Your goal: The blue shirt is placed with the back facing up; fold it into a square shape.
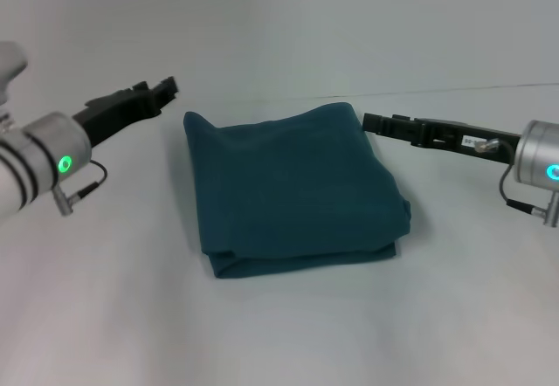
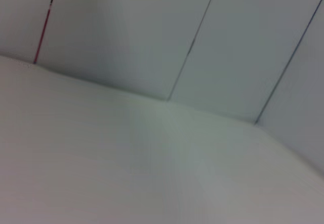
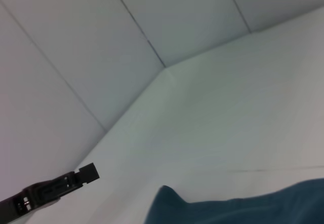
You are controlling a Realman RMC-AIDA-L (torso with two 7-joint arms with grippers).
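Observation:
The blue shirt (image 1: 293, 185) lies folded into a roughly square, layered bundle in the middle of the white table (image 1: 288, 325). My left gripper (image 1: 168, 89) hovers just off the shirt's far left corner, apart from the fabric. At the far right corner my right gripper (image 1: 367, 123) points inward, close to the cloth's edge and holding nothing. The right wrist view catches a strip of the blue shirt (image 3: 238, 209) with its raised corner, and the left gripper (image 3: 90, 172) beyond it. Only bare table and wall appear in the left wrist view.
A white wall with panel seams (image 3: 136, 21) rises behind the table. A thin seam line (image 1: 489, 89) crosses the table top at the back right. A red strip (image 2: 43, 31) runs down the wall.

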